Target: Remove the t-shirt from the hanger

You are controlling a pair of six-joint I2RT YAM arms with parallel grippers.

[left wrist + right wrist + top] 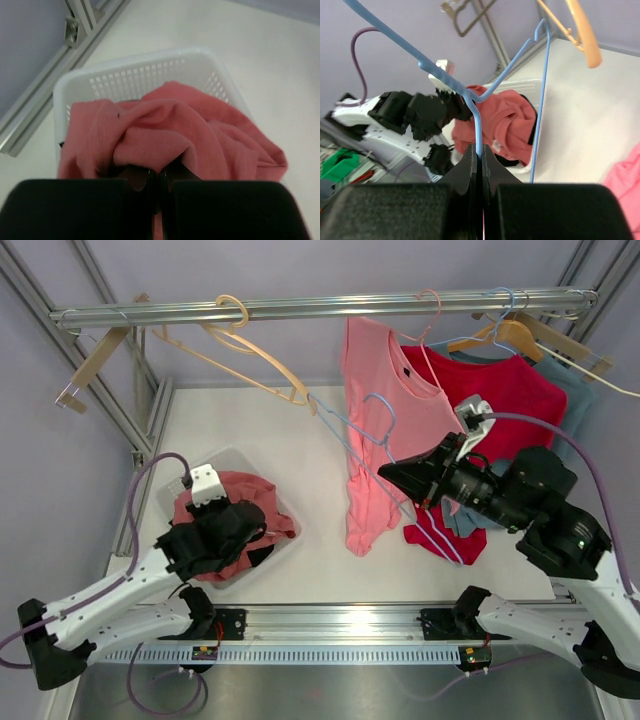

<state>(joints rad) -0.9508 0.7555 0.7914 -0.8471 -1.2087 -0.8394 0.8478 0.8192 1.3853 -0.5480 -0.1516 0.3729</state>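
Right gripper (479, 156): fingers clamped on the wire of the blue hanger (477, 125), which it holds tilted. The pink t-shirt (368, 370) hangs mid-table, just left of this gripper. The hanger's wire crosses it, but we cannot tell whether it sits on the hanger.

Left gripper (156, 175): fingers pressed together, tips at the salmon garment (165, 130) in the white basket (140, 75), near left. We cannot tell if cloth is pinched.

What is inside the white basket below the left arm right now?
A crumpled salmon-red t-shirt fills the white basket, spilling over its rim. Beneath it something dark shows. The basket floor is hidden by the cloth, and the left gripper blocks the near side.
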